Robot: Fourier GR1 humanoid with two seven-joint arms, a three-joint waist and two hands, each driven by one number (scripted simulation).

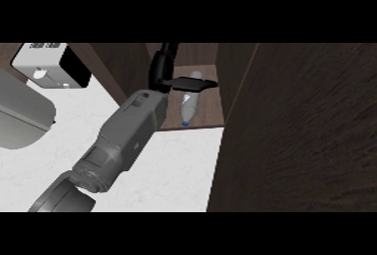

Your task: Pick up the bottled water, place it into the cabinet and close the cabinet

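The bottled water lies on its side on the floor of the open cabinet, blue cap toward the counter. My left hand reaches into the cabinet on a long grey forearm that comes from the lower left. Its fingers point straight into the cabinet, and its thumb sticks out to the right across the bottle's far end. Nothing is curled round the bottle. My right hand does not show.
The cabinet's dark wood door stands open and fills the right side. A white and black appliance sits at the back left, a grey rounded object at the left edge. White counter lies before the cabinet.
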